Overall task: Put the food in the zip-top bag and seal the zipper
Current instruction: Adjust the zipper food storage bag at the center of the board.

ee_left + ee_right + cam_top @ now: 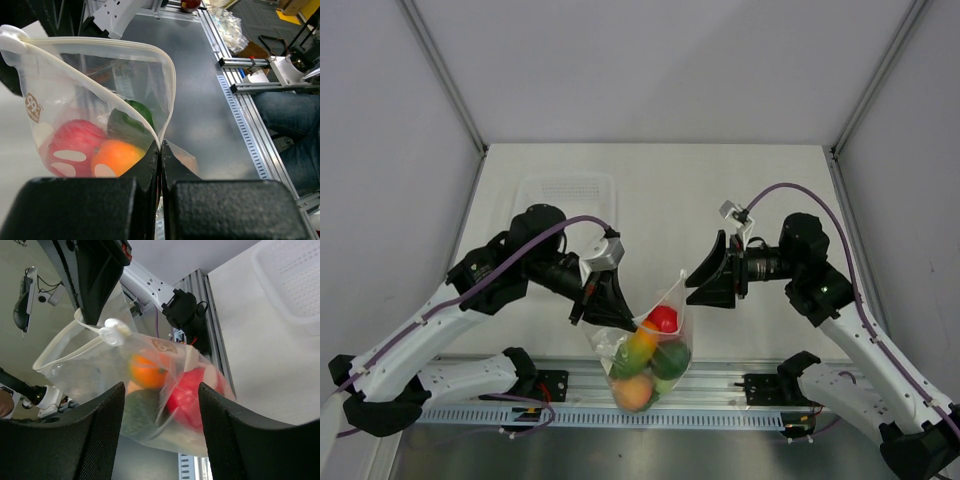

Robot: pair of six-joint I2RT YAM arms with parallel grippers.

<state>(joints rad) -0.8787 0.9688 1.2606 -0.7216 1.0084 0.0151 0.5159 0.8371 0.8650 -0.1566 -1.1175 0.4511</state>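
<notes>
The zip-top bag (672, 300) hangs in the air near the table's front edge, with the food inside it. From above I see a red piece (663, 319), a yellow-red mango (640, 345), a green piece (670, 360) and an orange peach (634, 392). My left gripper (620, 315) is shut on the bag's top edge, pinching the zipper (170, 85) between its tips (161, 147). A white slider tab (112, 334) sits on the zipper. My right gripper (705, 275) stands open just right of the bag; its fingers (100, 430) frame the bag (85, 370) without touching it.
A white perforated tray (565, 190) lies at the back left of the table, also at the upper right of the right wrist view (295, 280). An aluminium rail (740, 415) runs along the near edge under the bag.
</notes>
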